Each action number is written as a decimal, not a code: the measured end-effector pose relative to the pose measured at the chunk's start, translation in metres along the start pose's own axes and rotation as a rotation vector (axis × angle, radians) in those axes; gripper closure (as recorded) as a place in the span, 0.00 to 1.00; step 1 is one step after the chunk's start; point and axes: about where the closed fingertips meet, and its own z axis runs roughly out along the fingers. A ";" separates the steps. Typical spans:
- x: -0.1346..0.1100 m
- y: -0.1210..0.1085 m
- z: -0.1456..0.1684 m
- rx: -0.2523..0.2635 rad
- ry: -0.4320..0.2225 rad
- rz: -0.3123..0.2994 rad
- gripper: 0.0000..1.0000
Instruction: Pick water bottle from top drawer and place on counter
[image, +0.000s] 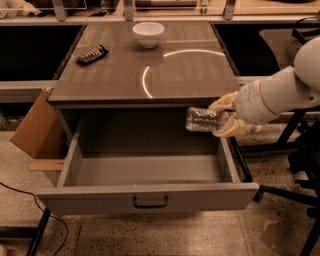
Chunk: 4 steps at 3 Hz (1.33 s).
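At the right of the frame the gripper (218, 120) is clamping its two pale fingers (226, 101) around one end of the water bottle (201, 120). The bottle is lying on its side in the air, above the right rear part of the open top drawer (150, 197) and just below the front edge of the counter (150, 75). The white arm (280, 92) is reaching in from the right. On the counter, a white bowl (148, 34) is sitting at the top centre and a dark flat object (92, 54) to its left. A cardboard box (35, 125) is leaning at the left.
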 end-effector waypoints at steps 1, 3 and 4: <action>-0.024 -0.045 -0.031 0.079 -0.021 -0.070 1.00; -0.041 -0.092 -0.045 0.152 -0.040 -0.087 1.00; -0.039 -0.101 -0.039 0.170 -0.043 -0.059 1.00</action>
